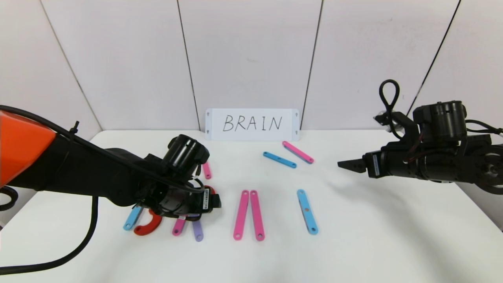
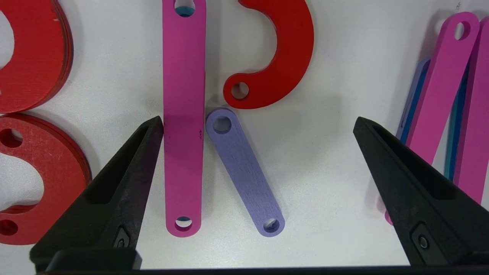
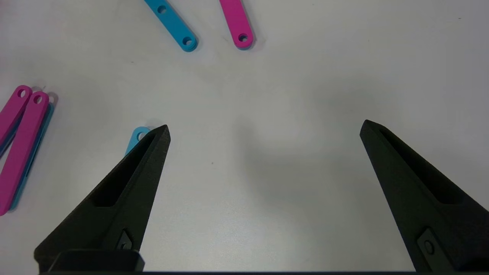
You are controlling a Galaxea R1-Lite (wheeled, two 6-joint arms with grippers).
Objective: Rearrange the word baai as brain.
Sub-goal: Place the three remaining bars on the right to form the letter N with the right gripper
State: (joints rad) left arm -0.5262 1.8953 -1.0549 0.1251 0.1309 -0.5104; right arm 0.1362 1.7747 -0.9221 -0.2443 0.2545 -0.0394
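Observation:
My left gripper hangs open over the left group of letter pieces, holding nothing. Between its fingers lie a pink bar, a slanted purple bar and a red C-curve. Two more red curves lie beside the pink bar. In the head view the arm hides most of this group; a blue bar, a red curve, and pink and purple bar ends stick out. Two pink bars form a narrow wedge mid-table, with a blue bar to their right. My right gripper hovers open over bare table.
A white card handwritten BRAIN leans on the back wall. A loose blue bar and a pink bar lie in front of it. White wall panels close the table's back and sides.

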